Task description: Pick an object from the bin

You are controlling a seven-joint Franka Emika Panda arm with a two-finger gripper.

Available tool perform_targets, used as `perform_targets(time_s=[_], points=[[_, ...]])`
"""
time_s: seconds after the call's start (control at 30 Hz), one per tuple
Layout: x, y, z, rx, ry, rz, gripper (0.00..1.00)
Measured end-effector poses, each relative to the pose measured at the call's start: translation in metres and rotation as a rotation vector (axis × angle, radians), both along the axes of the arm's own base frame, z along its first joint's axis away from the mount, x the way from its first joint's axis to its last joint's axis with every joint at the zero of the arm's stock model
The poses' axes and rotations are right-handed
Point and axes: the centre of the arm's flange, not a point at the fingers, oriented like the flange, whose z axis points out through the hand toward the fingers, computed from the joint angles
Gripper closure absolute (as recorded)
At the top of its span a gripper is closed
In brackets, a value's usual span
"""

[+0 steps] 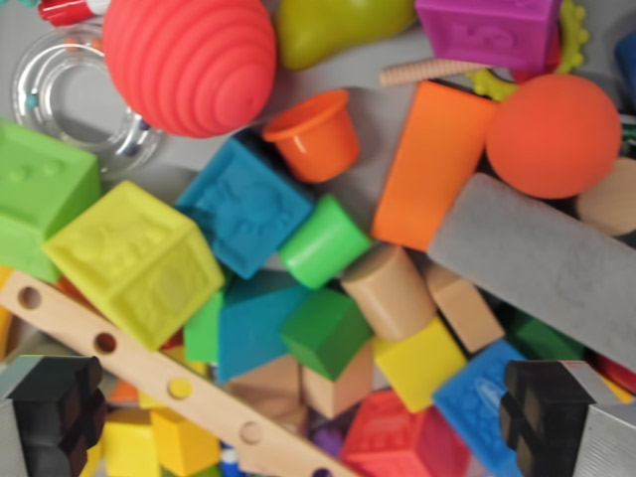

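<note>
The wrist view looks straight down into a bin full of toys. My gripper (298, 417) stands open, its black fingertips (55, 412) at the lower left and lower right, with nothing held between them. Between and just above the fingers lie a green wooden cube (326, 331), a yellow cube (421, 362), a tan cylinder (388, 290), a red embossed block (397, 437) and a teal block (253, 318). A wooden bar with holes (149, 373) runs diagonally across the lower left, beneath the left finger.
Farther up lie a ribbed red ball (189, 62), an orange cup (313, 134), a blue embossed block (243, 204), a yellow-green block (134, 260), an orange slab (432, 164), an orange ball (553, 134), a grey block (542, 263), a purple block (492, 30) and a clear ring (70, 94).
</note>
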Motion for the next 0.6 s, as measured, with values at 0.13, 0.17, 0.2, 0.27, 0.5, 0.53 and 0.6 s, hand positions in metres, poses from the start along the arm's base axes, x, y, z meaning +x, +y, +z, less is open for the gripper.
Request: perform_targets(time_s=[0.13, 0.17, 0.2, 0.27, 0.5, 0.53, 0.6], points=[[0.002, 0.007, -0.015, -0.001, 0.0, 0.017, 0.0], [0.002, 0.007, -0.017, -0.001, 0.0, 0.02, 0.0], [0.003, 0.009, -0.022, -0.002, 0.0, 0.025, 0.0], [0.004, 0.013, -0.03, -0.002, -0.001, 0.035, 0.0], [0.008, 0.023, -0.052, -0.004, -0.002, 0.061, 0.0], [0.008, 0.024, -0.056, -0.004, -0.002, 0.066, 0.0], [0.01, 0.028, -0.064, -0.005, -0.003, 0.075, 0.0]])
